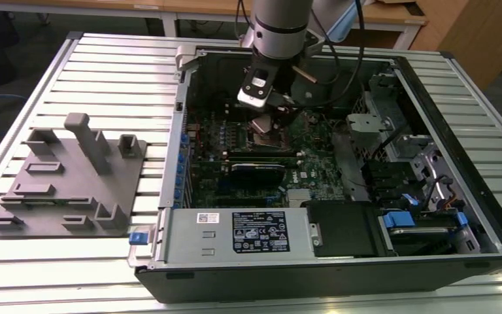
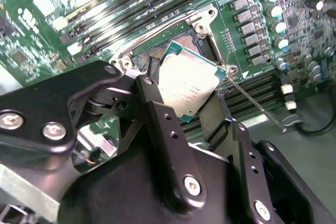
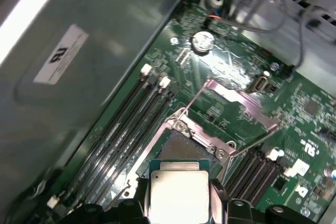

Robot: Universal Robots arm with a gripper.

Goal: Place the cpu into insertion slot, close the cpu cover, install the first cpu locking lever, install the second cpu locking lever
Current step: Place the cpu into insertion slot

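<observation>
One cpu (image 2: 190,85), tilted, metal top up, in pincer (image 2: 181,95) over insertion slot (image 2: 181,43).

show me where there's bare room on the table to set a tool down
Bare slatted table lies beyond the grey fixture plate and in front of it, toward the near edge. Inside the computer case it is crowded: the pincer holds the cpu over the insertion slot, memory slots alongside.

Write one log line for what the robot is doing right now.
gripper: shut on cpu | cpu: tilted, above insertion slot, not seated | cpu cover: open
</observation>
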